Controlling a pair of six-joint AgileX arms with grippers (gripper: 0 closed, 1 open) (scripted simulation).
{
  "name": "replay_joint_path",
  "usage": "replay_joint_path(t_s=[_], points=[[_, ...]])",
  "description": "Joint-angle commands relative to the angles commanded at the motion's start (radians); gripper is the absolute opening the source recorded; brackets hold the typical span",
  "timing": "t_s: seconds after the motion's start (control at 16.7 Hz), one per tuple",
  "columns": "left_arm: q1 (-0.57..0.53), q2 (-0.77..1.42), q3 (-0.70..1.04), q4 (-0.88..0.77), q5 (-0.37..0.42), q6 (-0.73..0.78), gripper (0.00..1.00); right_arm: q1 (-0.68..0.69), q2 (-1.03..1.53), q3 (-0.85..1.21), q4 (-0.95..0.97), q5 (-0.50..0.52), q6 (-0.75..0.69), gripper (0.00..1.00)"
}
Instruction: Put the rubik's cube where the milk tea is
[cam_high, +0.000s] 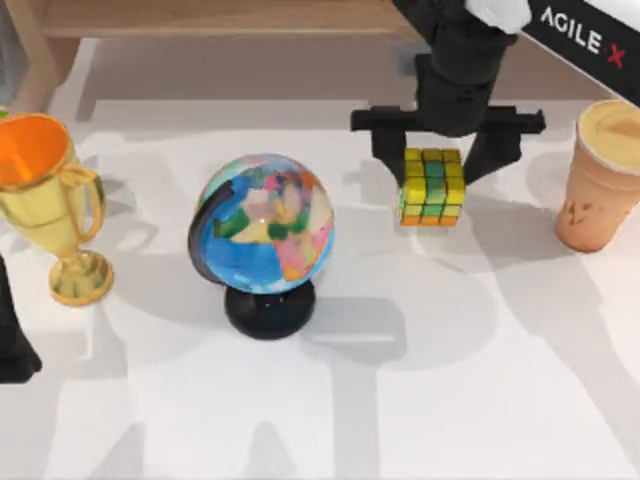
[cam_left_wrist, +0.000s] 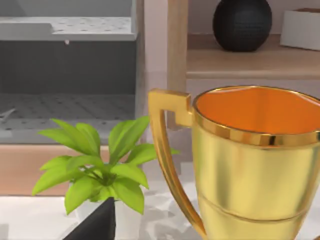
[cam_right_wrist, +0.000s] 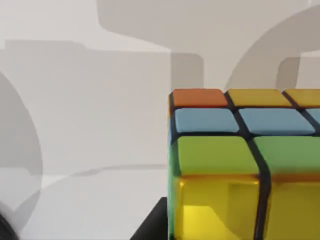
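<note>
Nearest the viewer, a broad bare stretch of white worktop (cam_high: 400, 400) lies open in front of the globe (cam_high: 265, 225) and the gold trophy (cam_high: 45, 190); the left tool sits parked at the left edge, its state impossible to tell. Farther back, the right tool (cam_high: 432, 150) grips the rubik's cube (cam_high: 432, 187), fingers closed on its sides, with the milk tea (cam_high: 600, 175) at the right edge.

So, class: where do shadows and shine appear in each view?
Top view: grey shadows fall on the table beneath the globe and rubik's cube. Left wrist view: the gold trophy shows bright reflections. Right wrist view: broad soft shadows cross the table beyond the cube.
</note>
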Motion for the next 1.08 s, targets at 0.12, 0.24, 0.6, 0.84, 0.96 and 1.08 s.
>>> replay_joint_path(t_s=[0.12,0.24,0.6,0.84,0.96,1.08], points=[[0.0,0.0,0.0,0.0,0.0,0.0,1.0,-0.026,0.005,-0.004,-0.029,0.013,-0.017,0.0],[0.0,0.0,0.0,0.0,0.0,0.0,1.0,-0.029,0.005,-0.004,-0.032,0.015,-0.02,0.0],[0.0,0.0,0.0,0.0,0.0,0.0,1.0,-0.024,0.006,-0.002,-0.029,0.018,-0.022,0.0],[0.0,0.0,0.0,0.0,0.0,0.0,1.0,-0.021,0.01,-0.009,-0.028,0.029,-0.03,0.0],[0.0,0.0,0.0,0.0,0.0,0.0,1.0,-0.019,0.01,-0.018,-0.029,0.034,-0.029,0.0],[0.0,0.0,0.0,0.0,0.0,0.0,1.0,-0.019,0.006,-0.03,-0.029,0.037,-0.025,0.0]])
